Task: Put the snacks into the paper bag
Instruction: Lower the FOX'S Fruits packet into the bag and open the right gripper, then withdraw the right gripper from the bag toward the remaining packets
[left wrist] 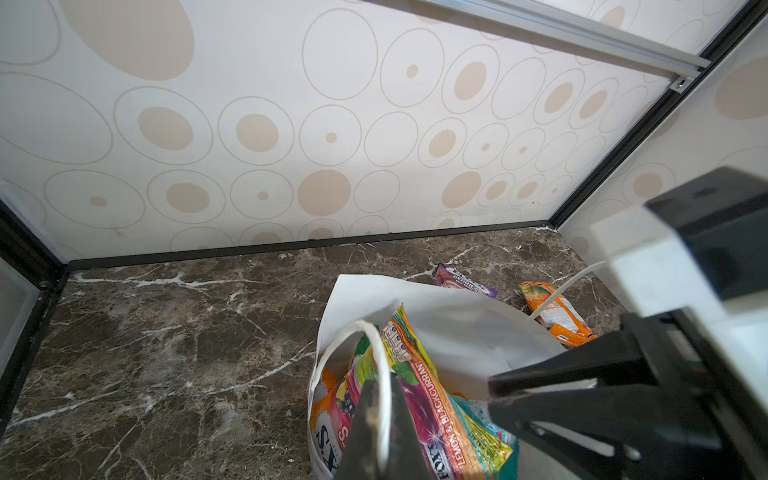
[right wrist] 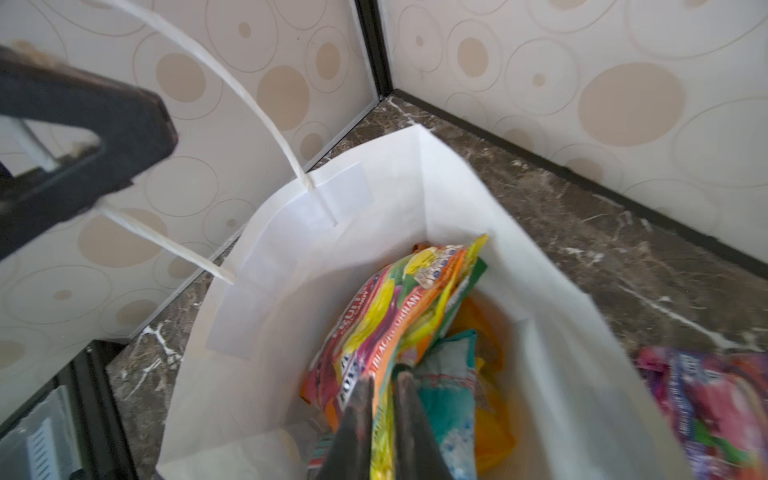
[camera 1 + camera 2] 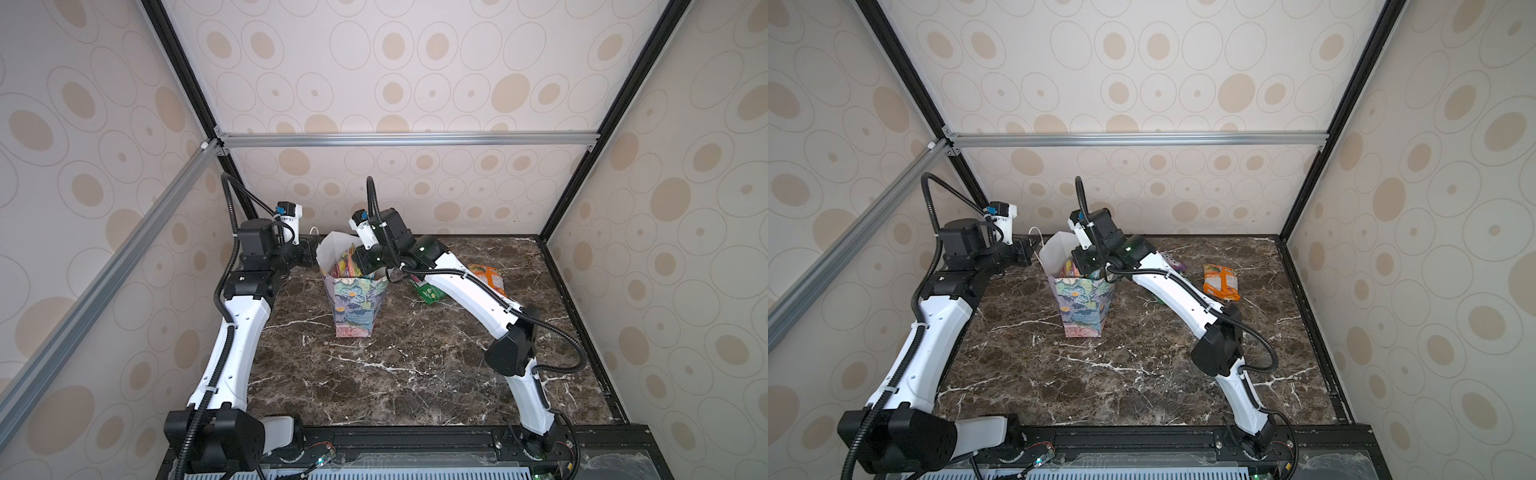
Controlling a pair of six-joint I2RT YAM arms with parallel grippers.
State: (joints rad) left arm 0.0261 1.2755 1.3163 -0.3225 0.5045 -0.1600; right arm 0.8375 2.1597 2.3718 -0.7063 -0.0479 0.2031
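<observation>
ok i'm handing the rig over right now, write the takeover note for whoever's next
The left gripper is shut on the cord handle of the paper bag.
The right gripper is down in the bag mouth, its jaws narrowly apart either side of a Fox's packet; gripped or released is unclear.
Done: several snacks are inside the upright bag.
Left: at least three on the table beside the bag: an orange packet, a green packet partly under the right arm, and a purple packet.

Left end effector (image 1: 380,415) pinched closed, right end effector (image 2: 382,415) slightly parted and angled downward.
</observation>
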